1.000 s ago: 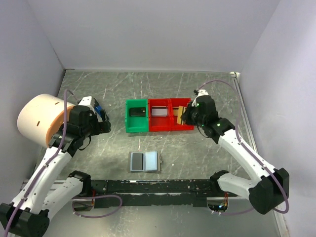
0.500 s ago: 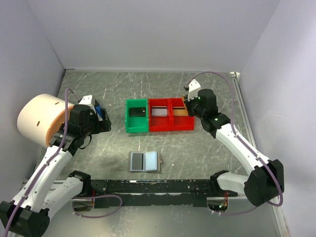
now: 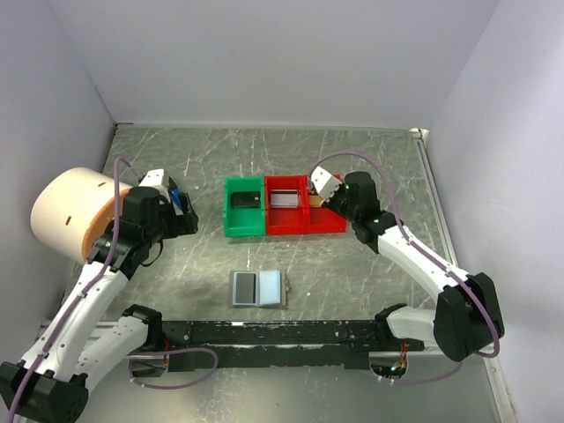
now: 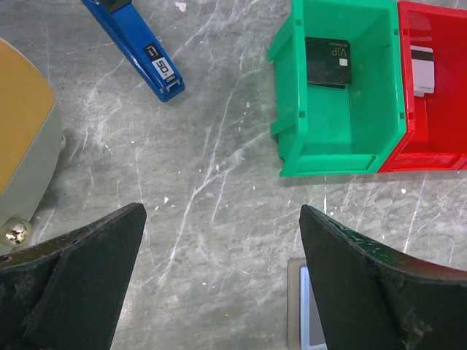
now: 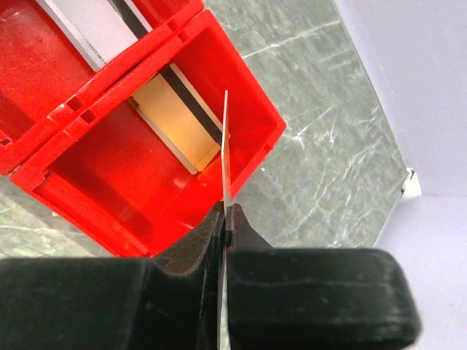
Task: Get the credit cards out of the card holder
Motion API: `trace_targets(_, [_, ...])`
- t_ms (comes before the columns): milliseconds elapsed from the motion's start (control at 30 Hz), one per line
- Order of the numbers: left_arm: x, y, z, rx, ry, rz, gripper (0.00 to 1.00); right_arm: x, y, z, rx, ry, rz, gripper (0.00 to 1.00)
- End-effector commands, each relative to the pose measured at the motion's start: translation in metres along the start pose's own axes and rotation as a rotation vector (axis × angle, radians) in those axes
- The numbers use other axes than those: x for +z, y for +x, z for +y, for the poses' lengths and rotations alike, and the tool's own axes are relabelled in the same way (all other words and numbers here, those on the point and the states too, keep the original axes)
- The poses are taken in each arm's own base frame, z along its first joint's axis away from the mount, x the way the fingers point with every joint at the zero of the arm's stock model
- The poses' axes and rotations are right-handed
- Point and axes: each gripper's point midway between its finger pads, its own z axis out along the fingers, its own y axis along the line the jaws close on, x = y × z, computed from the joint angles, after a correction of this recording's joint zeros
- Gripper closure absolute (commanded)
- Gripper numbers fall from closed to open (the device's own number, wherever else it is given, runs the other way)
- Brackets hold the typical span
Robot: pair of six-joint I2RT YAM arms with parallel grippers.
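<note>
From above: hovers the right hand (image 3: pixel 326 198) over the end red tray (image 3: pixel 328 228), with the card holder (image 3: pixel 258 288) lying open well behind it, toward the bases. Left wrist: spreads the left hand (image 4: pixel 222 210) wide and empty above the grey marbled tabletop (image 4: pixel 204 146). Right wrist: pinches a credit card (image 5: pixel 226 146) edge-on; best to lower, tilt flat, then release onto the tan card (image 5: pixel 171 124). Pale walls all round.

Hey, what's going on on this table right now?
The right gripper is shut on a thin card, held edge-on over the right red tray, which holds a tan card. The left gripper hangs open with nothing in it. The card holder lies open on the table, and the green tray holds a black card.
</note>
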Motion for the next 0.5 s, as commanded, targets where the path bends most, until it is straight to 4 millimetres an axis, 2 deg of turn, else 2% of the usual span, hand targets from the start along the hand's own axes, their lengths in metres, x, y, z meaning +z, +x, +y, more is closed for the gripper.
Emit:
trace_targets(0, [-0.002,-0.012,-0.004,0.003,0.025,-0.051,0.01,0.004,-0.017,-0.012,-0.096,0.024,-0.081,1.00])
trace_targets(267, [0.000,-0.009,-0.006,0.013,0.038,-0.034,0.02,0.031,-0.013,-0.003,-0.165,-0.046,-0.049,1.00])
trace_targets(467, [-0.002,-0.010,-0.005,0.012,0.034,-0.045,0.02,0.053,-0.003,-0.007,-0.213,-0.050,0.016,1.00])
